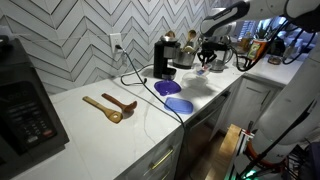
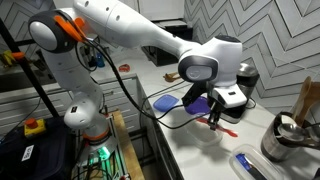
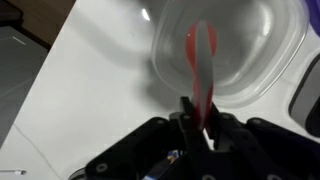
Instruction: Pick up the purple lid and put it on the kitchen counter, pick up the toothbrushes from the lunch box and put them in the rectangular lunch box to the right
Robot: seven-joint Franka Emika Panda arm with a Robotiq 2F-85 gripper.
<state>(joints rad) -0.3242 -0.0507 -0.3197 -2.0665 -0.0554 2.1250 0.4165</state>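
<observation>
My gripper (image 3: 197,118) is shut on a red toothbrush (image 3: 201,55) and holds it over a translucent whitish rounded container (image 3: 255,45); I cannot tell which lunch box this is. In both exterior views the gripper (image 2: 213,116) (image 1: 207,62) hangs just above the white kitchen counter (image 1: 110,135), with the red toothbrush (image 2: 226,127) slanting down from it. The deep purple lid (image 1: 167,88) lies flat on the counter. It also shows in an exterior view (image 2: 197,104), right behind the gripper.
A periwinkle-blue lid (image 1: 179,104) (image 2: 163,102) lies beside the purple one. Two wooden spoons (image 1: 110,106) lie further along. A black coffee machine (image 1: 163,58) with a cable stands by the wall. A metal pot (image 2: 285,140) and a blue-white object (image 2: 250,165) are close by.
</observation>
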